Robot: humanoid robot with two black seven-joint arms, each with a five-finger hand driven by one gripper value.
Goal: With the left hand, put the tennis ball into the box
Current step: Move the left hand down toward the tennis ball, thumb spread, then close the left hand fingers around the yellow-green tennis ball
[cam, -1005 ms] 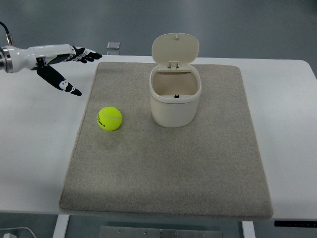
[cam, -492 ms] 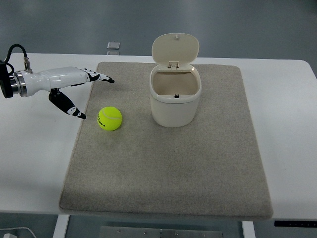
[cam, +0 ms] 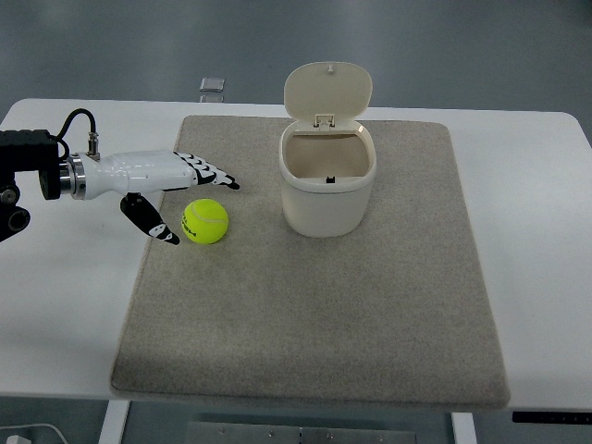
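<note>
The left hand (cam: 157, 180) reaches in over the white table (cam: 65, 277) with its fingers (cam: 211, 172) spread and holding nothing, the thumb (cam: 153, 220) angled down apart from them. The ball (cam: 204, 221) lies on the mat (cam: 305, 324) just below the fingertips and just right of the thumb tip, though contact cannot be told. Well right of the fingers stands the box (cam: 327, 194), lid (cam: 327, 91) up.

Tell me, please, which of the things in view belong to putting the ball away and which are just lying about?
Belonging to the job:
- tennis ball, on the mat
- box, lid open
- left hand, fingers spread beside the ball

Just lying about:
- grey mat under ball and box
- small grey square object at the table's far edge
- white table
</note>
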